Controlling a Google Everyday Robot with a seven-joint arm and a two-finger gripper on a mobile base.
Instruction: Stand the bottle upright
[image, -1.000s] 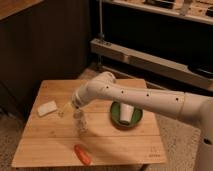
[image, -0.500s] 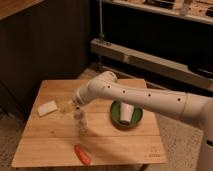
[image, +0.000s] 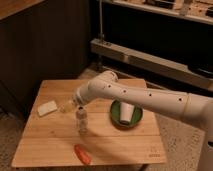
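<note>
The bottle (image: 81, 120) is small, slim and clear with a pale cap. It stands upright on the wooden table (image: 120, 142), left of the middle. My gripper (image: 68, 106) is at the end of the white arm (image: 135, 97), just above and to the left of the bottle's cap. I cannot tell whether it touches the bottle.
A green bowl (image: 116, 119) holding a white paper cup (image: 127, 113) sits right of the bottle. An orange-red carrot-shaped object (image: 82, 153) lies near the table's front edge. A white sponge-like block (image: 47, 108) lies at the left. Dark shelving stands behind the table.
</note>
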